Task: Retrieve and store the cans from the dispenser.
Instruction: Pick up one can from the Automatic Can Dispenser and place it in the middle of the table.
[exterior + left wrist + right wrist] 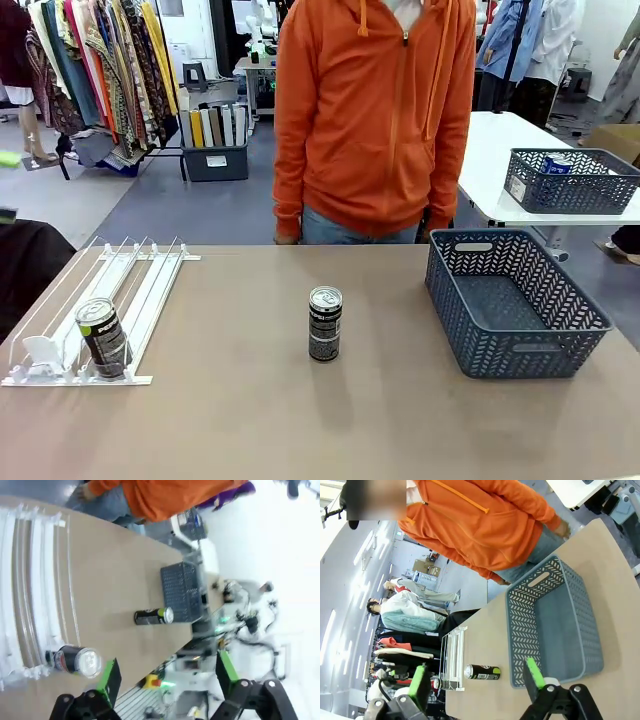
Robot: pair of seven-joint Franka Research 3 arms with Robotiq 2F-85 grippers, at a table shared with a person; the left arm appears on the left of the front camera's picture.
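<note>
A dark can (103, 338) with pale bands stands at the near end of the white dispenser (130, 290) on the table's left. A second dark can (325, 324) stands upright mid-table, apart from everything. In the left wrist view the dispenser can (74, 660) lies just beyond my left gripper (165, 677), whose jaws are open and hold nothing; the mid-table can (153, 616) is farther off. My right gripper (476, 680) is open too, high above the table, with the mid-table can (482, 672) and the dispenser (453, 656) far below it.
An empty blue-grey mesh basket (505, 305) sits on the table's right side. A person in an orange hoodie (375, 110) stands at the far edge. A white table behind holds another basket (572, 180).
</note>
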